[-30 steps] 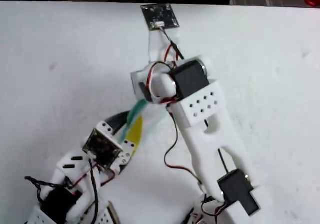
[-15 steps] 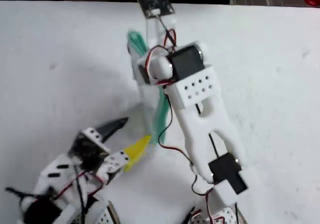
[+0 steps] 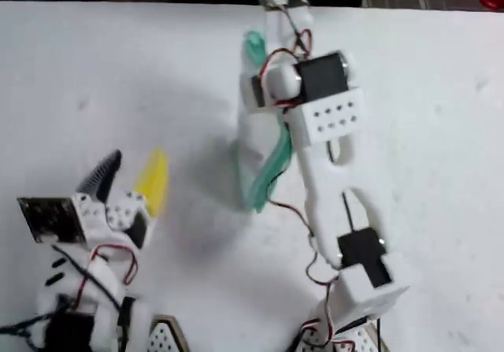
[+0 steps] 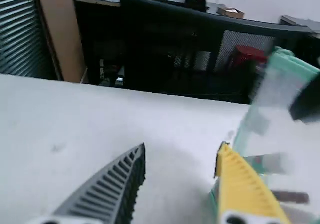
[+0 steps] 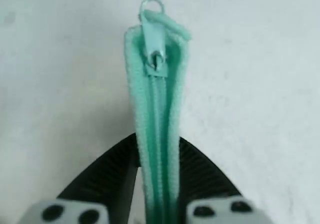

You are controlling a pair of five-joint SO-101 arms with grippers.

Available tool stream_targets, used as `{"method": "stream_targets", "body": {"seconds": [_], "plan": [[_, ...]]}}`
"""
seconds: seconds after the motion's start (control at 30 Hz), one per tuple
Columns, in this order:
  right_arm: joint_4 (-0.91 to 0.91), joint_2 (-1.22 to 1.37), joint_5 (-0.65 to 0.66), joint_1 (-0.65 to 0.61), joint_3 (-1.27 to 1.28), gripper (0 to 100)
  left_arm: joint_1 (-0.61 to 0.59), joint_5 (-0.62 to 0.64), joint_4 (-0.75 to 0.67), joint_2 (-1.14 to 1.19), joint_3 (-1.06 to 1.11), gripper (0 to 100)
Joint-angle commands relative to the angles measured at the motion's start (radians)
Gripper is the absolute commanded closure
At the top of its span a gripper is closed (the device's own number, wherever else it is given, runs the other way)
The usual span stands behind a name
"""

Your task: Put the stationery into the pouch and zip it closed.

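Right gripper (image 5: 157,136) clamped on pouch (image 3: 252,143) mint zipper edge; left gripper (image 4: 182,149) empty, jaws apart.

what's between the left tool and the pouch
Nothing. In the high view, the stretch of white table between the open left tool and the pouch is bare.
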Motion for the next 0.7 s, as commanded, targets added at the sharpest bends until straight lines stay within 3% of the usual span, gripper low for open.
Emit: {"method": "stream_targets", "body": {"seconds": [0.0, 0.27, 0.67], "plan": [[-0.061, -0.016, 0.012, 0.088, 0.155, 98.2, -0.061, 0.118, -0.133, -0.002, 0.083, 76], [-0.257, -0.016, 0.02, 0.245, 0.522, 98.2, -0.058, 0.124, -0.143, -0.002, 0.101, 76], [-0.642, -0.016, 0.014, 0.133, 1.016, 98.2, -0.056, 0.126, -0.215, -0.002, 0.166, 76]]}}
